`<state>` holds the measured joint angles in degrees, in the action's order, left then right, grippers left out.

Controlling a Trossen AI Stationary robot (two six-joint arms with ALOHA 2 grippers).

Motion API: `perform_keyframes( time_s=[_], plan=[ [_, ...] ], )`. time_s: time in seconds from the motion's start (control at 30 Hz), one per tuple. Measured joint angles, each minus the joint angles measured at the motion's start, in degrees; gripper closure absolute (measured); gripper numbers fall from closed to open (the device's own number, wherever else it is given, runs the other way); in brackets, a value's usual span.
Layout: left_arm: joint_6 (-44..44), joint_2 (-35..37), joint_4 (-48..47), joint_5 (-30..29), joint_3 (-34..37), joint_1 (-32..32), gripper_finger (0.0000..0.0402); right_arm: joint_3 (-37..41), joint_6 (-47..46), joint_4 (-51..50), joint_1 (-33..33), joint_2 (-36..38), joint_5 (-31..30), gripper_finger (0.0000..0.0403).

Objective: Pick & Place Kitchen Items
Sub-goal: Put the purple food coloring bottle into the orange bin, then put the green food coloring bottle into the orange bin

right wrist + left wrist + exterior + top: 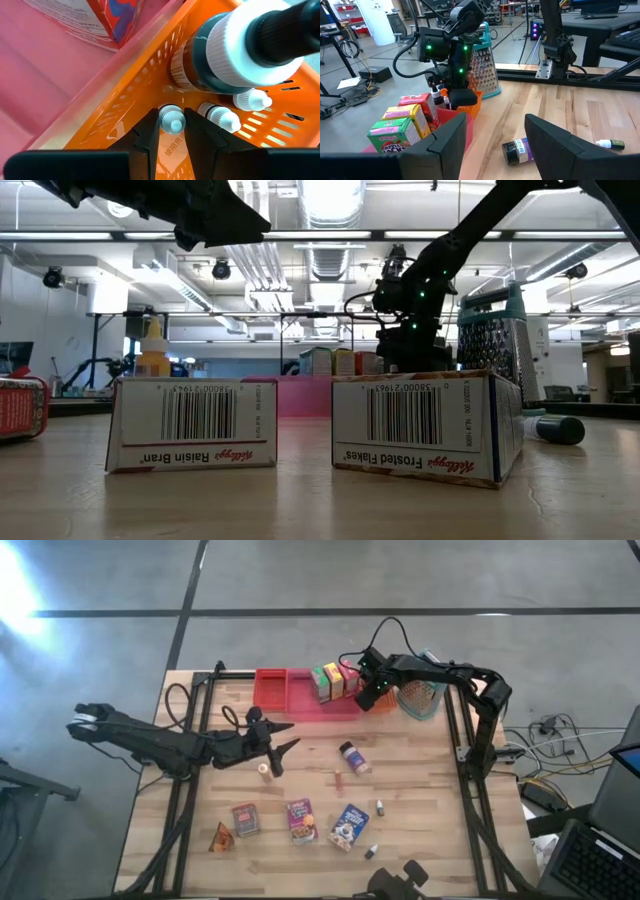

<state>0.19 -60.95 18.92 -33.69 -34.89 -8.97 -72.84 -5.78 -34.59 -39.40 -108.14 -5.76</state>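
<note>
My right gripper (172, 131) reaches steeply down into the orange bin (125, 95) at the table's far side and is shut on a small white-capped bottle (172, 121). Beside it in the bin stand a white-lidded jar (230, 55) and two more small bottles (220, 116). Green, yellow and red boxes (334, 681) stand in the pink tray (275, 690). My left gripper (280, 738) hovers open and level over the table's middle, holding nothing. Near the front edge lie a red box (245, 819), a purple box (300, 820), a blue box (348, 826) and an orange wedge (220, 838). My right gripper pinches the small bottle at its top end, just under the white cap (175, 125), between its two fingertips. The fingers come from above, slanting steeply down. The bottle stands upright inside the orange bin; whether its base rests on the bin floor is hidden.
A metal grater (420, 696) stands right of the orange bin. A spice jar (353, 757) lies on its side mid-table, with a tiny jar (264, 769) and two small dropper bottles (380, 807) nearby. Black frame rails (466, 755) run along the table's sides.
</note>
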Motion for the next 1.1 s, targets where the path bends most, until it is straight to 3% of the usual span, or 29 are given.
perform_keyframes(
  time_s=[0.67, 1.1],
  plan=[
    [0.0, 0.0, 0.0, 0.0, 0.0, 0.0, 0.0195, -1.1, 0.8, -0.7, 0.0, 0.0, 0.0, 0.0251],
    [3.1, 0.0, -0.1, 0.0, 0.0, 0.0, 0.0195, -9.7, 2.6, -15.9, 1.7, 1.2, -0.6, 0.0221]
  ],
)
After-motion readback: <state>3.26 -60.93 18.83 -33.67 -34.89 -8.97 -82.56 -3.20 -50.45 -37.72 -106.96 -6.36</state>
